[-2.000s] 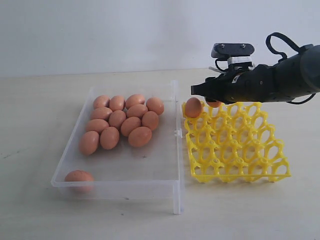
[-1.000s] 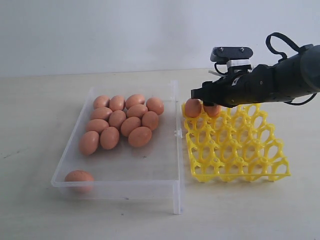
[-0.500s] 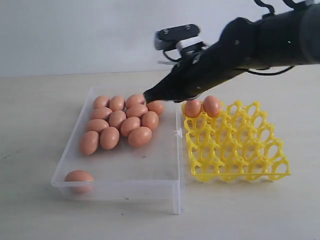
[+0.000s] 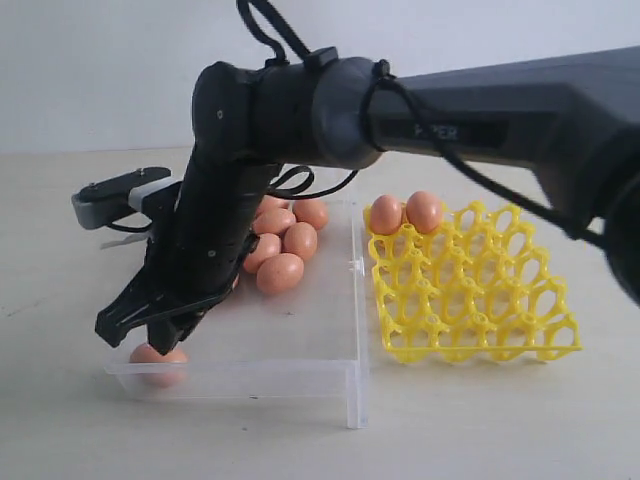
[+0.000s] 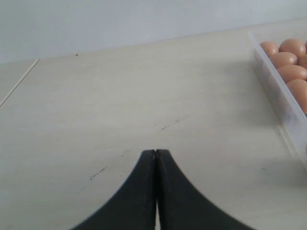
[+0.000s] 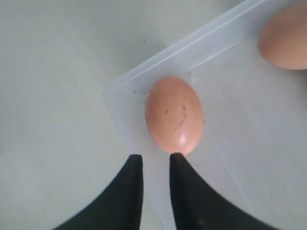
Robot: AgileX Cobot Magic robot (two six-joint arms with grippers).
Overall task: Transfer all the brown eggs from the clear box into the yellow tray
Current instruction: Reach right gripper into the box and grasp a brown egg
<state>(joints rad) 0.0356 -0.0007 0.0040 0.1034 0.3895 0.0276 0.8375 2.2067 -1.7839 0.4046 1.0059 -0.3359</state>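
The left pincer (image 5: 155, 152) is closed and empty above the worktop (image 5: 96, 120), left of the clear box (image 4: 250, 376). In the near left corner of the box one brown egg (image 6: 174, 115) lies alone. The right pincer (image 6: 156, 155) hangs close over it, jaws slightly apart, empty. The egg is probably light, smooth and fragile: grip it gently across the middle. Other brown eggs (image 4: 280, 272) lie farther in; two sit in the yellow tray (image 4: 480, 310).

The right arm (image 4: 300, 110) now reaches from the yellow tray (image 4: 470, 352) across to the clear box's (image 4: 250, 378) near left corner. Its gripper (image 4: 150, 338), slightly parted, hovers just above the lone egg (image 4: 155, 356) there. The tray now holds 2 eggs, the second egg (image 4: 423, 211) no longer gripped.
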